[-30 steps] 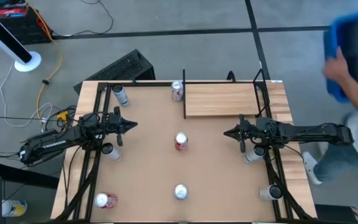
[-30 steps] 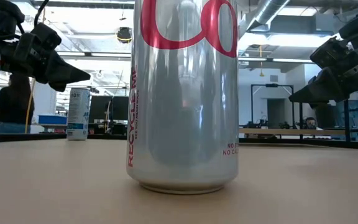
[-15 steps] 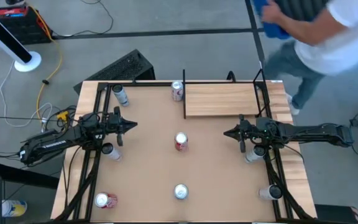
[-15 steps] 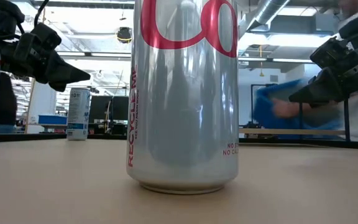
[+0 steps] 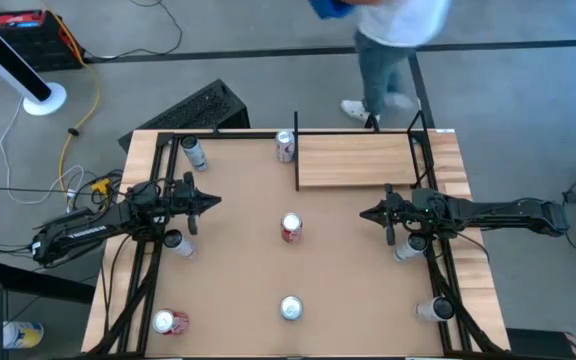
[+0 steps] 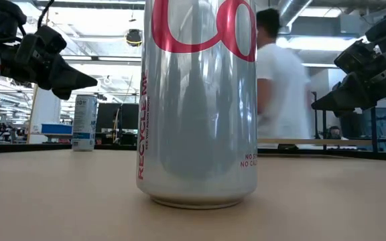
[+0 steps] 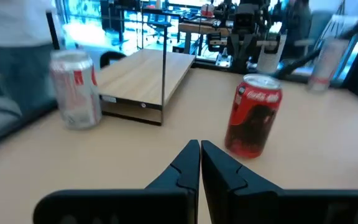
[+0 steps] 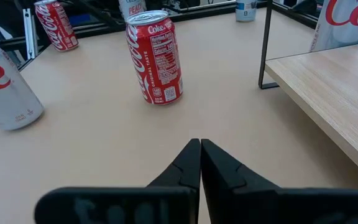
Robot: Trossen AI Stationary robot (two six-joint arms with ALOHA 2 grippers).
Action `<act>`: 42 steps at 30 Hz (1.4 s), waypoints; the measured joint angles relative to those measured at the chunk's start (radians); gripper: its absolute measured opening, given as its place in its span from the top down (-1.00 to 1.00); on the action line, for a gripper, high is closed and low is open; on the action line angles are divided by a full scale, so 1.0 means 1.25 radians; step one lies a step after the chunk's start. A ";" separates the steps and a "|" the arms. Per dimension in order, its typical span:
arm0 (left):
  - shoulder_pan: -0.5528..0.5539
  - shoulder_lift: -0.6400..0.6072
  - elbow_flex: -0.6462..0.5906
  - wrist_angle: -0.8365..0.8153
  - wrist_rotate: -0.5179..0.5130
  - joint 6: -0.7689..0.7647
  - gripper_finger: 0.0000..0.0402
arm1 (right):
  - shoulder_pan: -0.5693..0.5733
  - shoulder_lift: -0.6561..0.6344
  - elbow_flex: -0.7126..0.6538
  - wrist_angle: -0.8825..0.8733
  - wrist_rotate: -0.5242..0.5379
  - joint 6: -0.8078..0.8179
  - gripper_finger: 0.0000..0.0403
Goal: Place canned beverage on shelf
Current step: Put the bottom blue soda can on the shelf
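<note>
Two grippers empty, nothing picked yet | left gripper [image 5: 214,201] pinched closed, hovering left of red can [image 5: 291,228] at table centre | right gripper [image 5: 365,213] closed too, facing same can | shelf [image 5: 356,160] bare, far right | next: open jaws, reach can.
</note>
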 joint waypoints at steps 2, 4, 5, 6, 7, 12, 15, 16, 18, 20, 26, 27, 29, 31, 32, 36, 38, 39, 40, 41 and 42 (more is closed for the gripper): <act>0.000 0.000 0.000 0.001 0.009 -0.105 1.00 | 0.000 0.000 0.000 0.000 0.000 -0.017 0.81; 0.000 0.000 0.000 0.002 0.010 -0.189 1.00 | -0.002 0.000 0.000 0.000 0.000 -0.107 0.81; 0.000 0.000 0.000 0.002 0.008 -0.213 1.00 | -0.003 0.000 0.000 0.000 0.000 -0.157 0.81; 0.000 0.000 0.000 0.001 0.002 -0.226 1.00 | -0.003 0.000 0.000 0.000 0.000 -0.202 0.81; 0.000 0.000 0.000 0.000 -0.006 -0.234 1.00 | -0.002 0.000 0.000 0.000 0.000 -0.237 0.81; 0.000 0.000 0.000 -0.003 -0.023 -0.269 1.00 | 0.000 0.000 0.000 0.000 0.001 -0.328 0.81; 0.000 0.000 0.000 -0.003 -0.034 -0.261 1.00 | 0.000 0.000 0.000 0.001 0.001 -0.328 0.81; 0.000 0.000 0.000 -0.003 -0.042 -0.256 1.00 | 0.000 0.000 0.000 0.002 0.001 -0.328 0.81; 0.000 0.000 0.000 -0.003 -0.061 -0.246 1.00 | 0.000 0.000 0.000 0.004 0.000 -0.328 0.81; 0.000 0.000 0.000 -0.003 -0.080 -0.226 1.00 | 0.000 0.000 0.000 0.016 0.000 -0.329 0.81; 0.000 0.000 0.000 -0.002 -0.147 -0.202 1.00 | 0.000 0.000 0.027 0.147 0.018 -0.329 0.81; 0.000 0.000 0.000 -0.002 -0.159 -0.200 1.00 | 0.000 0.001 0.043 0.171 0.036 -0.329 0.81; 0.000 0.000 0.000 -0.001 -0.186 -0.182 1.00 | 0.000 -0.001 0.078 0.194 0.067 -0.319 0.81; 0.000 0.000 0.000 0.000 -0.214 -0.155 1.00 | -0.001 0.006 0.123 0.190 0.095 -0.283 0.81; 0.000 0.000 0.000 0.002 -0.226 -0.145 1.00 | -0.001 0.014 0.145 0.184 0.110 -0.265 0.81; 0.000 0.000 0.000 0.006 -0.245 -0.118 1.00 | -0.001 0.069 0.246 0.127 0.131 -0.237 0.81; 0.000 0.000 0.000 0.008 -0.245 -0.095 1.00 | -0.001 0.107 0.311 0.054 0.131 -0.213 0.80; 0.000 0.000 0.000 0.015 -0.245 -0.081 1.00 | 0.000 0.129 0.344 0.013 0.134 -0.194 0.79; 0.000 0.000 0.000 0.028 -0.245 -0.071 1.00 | 0.000 0.151 0.379 -0.028 0.142 -0.172 0.78; 0.000 0.000 0.000 0.041 -0.245 -0.061 1.00 | 0.000 0.171 0.413 -0.065 0.150 -0.151 0.77; 0.000 0.000 0.000 0.053 -0.245 -0.054 1.00 | 0.000 0.194 0.445 -0.109 0.152 -0.129 0.76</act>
